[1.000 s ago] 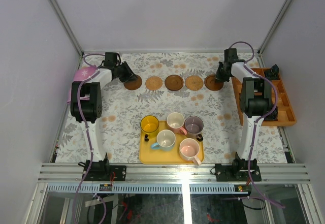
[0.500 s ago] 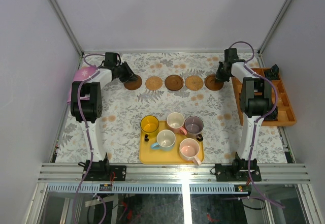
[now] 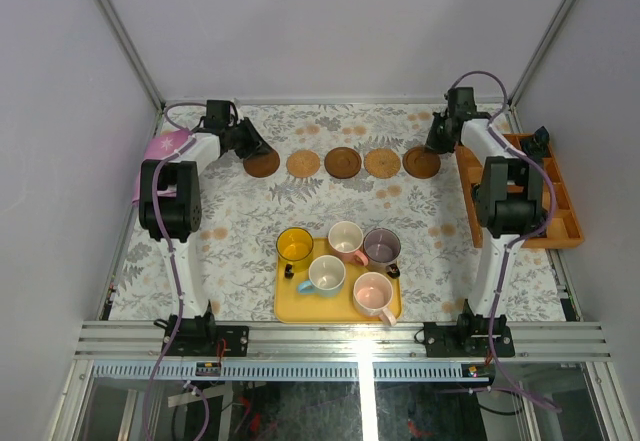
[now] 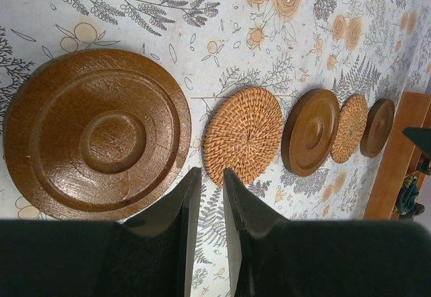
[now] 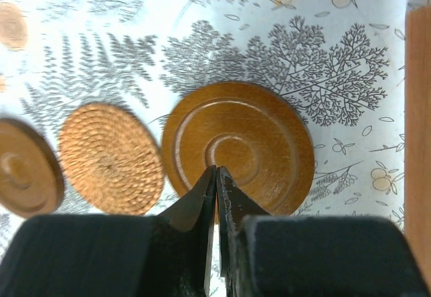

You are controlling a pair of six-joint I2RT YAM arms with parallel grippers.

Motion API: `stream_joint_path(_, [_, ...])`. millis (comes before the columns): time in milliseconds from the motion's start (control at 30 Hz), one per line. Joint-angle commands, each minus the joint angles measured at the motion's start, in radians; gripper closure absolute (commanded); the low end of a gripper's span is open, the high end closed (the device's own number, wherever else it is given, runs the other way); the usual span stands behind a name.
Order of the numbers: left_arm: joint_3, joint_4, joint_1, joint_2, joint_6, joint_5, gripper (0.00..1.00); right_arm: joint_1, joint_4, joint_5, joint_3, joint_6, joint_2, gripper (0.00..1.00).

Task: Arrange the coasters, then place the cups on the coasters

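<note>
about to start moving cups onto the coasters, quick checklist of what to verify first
1. All five coasters lie flat in one row, none overlapping: ok.
2. Every coaster top is bare: ok.
3. The left gripper is empty: ok. Its fingers are slightly apart with nothing between them, near the leftmost dark coaster.
4. The right gripper is empty: ok. Its jaws are nearly together over the rightmost dark coaster.
5. The right gripper is clear of that coaster: cannot tell.
6. All five cups stand upright on the yellow tray: ok.
</note>
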Motion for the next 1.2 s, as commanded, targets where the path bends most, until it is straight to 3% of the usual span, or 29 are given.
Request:
stream_joint_path(0, [0.021,0.046,0.007,-0.047,0.013,0.007,0.81,-0.005,0.038,-0.05,-0.006,-0.024,-0.15,0.91])
stream_joint_path(267, [-0.028,0.107,0.007,-0.119,0.034,-0.02,0.72,-0.006,0.111,-0.029,-0.069,-0.034,-0.288,0.83])
stream_joint_path(367, [-0.065,0.142,0.008,-0.159,0.047,-0.038,0.69,-0.01,0.152,-0.022,-0.092,-0.036,-0.328,0.75])
stream_joint_path(433, [-0.087,0.165,0.008,-0.188,0.057,-0.052,0.65,-0.017,0.179,-0.025,-0.099,-0.021,-0.352,0.63])
stream_joint_path(500, [-0.11,0.189,0.008,-0.216,0.068,-0.063,0.59,-0.041,0.223,-0.045,-0.122,0.014,-0.379,0.44])
stream_joint_path(567, [-0.137,0.222,0.007,-0.246,0.074,-0.072,0.44,-0.078,0.289,-0.095,-0.159,0.079,-0.403,0.23])
stream_joint_path(667, [-0.181,0.26,0.007,-0.3,0.074,-0.085,0.29,-0.164,0.42,-0.235,-0.225,0.244,-0.42,0.13])
stream_joint_path(867, [-0.26,0.303,0.004,-0.382,0.053,-0.114,0.22,-0.289,0.772,-0.617,-0.32,0.544,-0.344,0.11])
stream_joint_path(967, [-0.288,0.305,-0.003,-0.423,0.045,-0.143,0.21,-0.285,0.725,-0.57,-0.335,0.489,-0.371,0.12])
stream_joint_path(1167, [-0.327,0.263,-0.059,-0.513,0.085,-0.257,0.19,-0.235,0.407,-0.305,-0.257,0.135,-0.451,0.11])
